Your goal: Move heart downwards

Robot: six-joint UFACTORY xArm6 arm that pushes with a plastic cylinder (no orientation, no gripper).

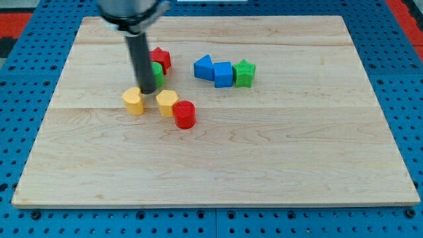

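Observation:
The yellow heart lies on the wooden board, left of centre. My tip is down on the board just above and to the right of the heart, close to it or touching it. A yellow hexagon-like block lies to the right of the heart, with a red cylinder touching its lower right. The rod hides part of a green block behind it.
A red star sits above the green block. To the right, a blue triangular block, a blue cube and a green star form a row. The board lies on a blue perforated table.

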